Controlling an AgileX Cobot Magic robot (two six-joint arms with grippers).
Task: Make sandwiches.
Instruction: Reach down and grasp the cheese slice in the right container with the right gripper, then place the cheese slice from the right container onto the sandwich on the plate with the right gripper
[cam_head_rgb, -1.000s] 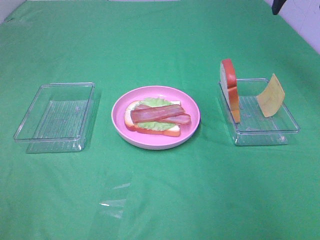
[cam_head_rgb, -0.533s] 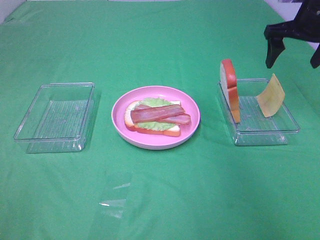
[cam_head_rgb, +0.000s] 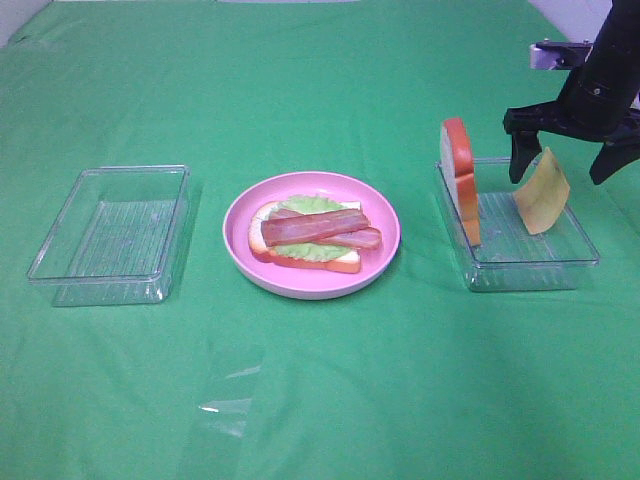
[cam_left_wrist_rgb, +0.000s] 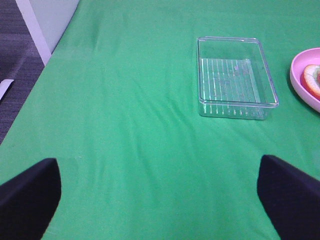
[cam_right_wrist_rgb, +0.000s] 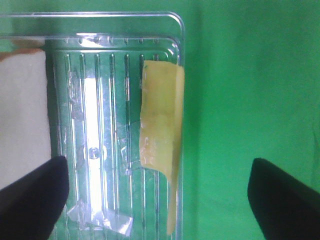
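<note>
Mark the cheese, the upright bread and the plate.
cheese (cam_right_wrist_rgb: 160, 120): right wrist view, middle of the slice.
upright bread (cam_head_rgb: 463, 165): exterior high view, orange crust.
plate (cam_head_rgb: 310, 288): exterior high view, front rim.

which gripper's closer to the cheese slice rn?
Right. The right gripper hangs open just above the cheese slice in the right-hand tray, a finger either side. The left gripper is far off, over green cloth beyond the empty tray.

Green table (cam_head_rgb: 320, 400): left tray (cam_head_rgb: 108, 290), pink plate (cam_head_rgb: 310, 285), right tray (cam_head_rgb: 525, 275).
</note>
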